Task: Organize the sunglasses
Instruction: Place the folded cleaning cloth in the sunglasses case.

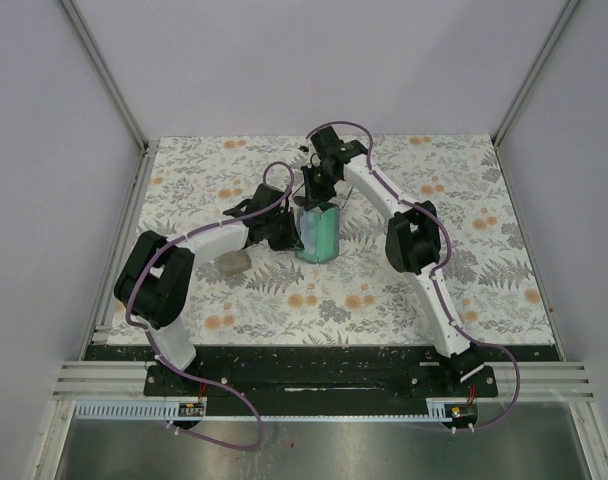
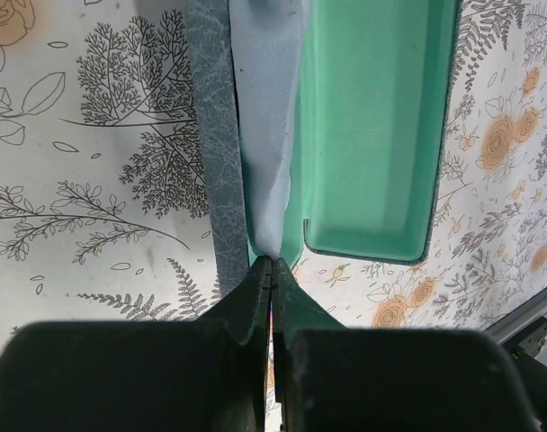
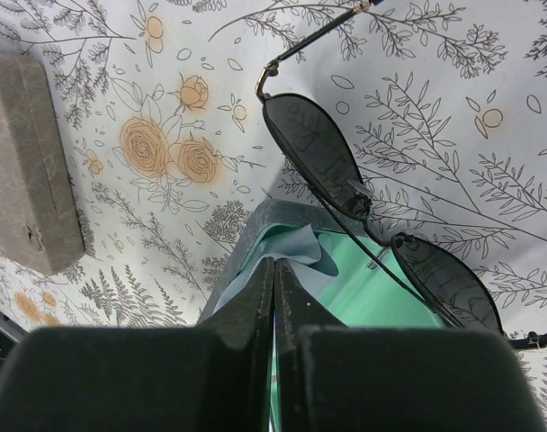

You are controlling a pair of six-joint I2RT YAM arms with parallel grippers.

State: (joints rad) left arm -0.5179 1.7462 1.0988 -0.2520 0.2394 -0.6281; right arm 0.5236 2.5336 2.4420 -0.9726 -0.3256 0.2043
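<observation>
At the left, a grey-beige oblong felt case (image 1: 234, 262) lies shut on the floral-printed tabletop (image 1: 404, 300), apart from the work and likely meant for the other pair. To its right, the left gripper (image 2: 272, 263) has its fingers pressed together at the near end of the open teal case with the mint-green lining (image 2: 372, 135), right where the folded light-blue cloth (image 2: 264, 135) meets the rim. It seems set there to steady the case, though I cannot tell whether it pinches cloth or rim. Over the far end the right gripper (image 3: 273, 263) is likewise closed, with the cloth's far end between its fingers. Just right of it, the thin black wire-framed sunglasses with dark lenses (image 3: 317, 160) sit unfolded, one lens overlapping the case's edge and not inside it, while the lined tray shows bare, ready for them. The purple-tinted pair I cannot make out
</observation>
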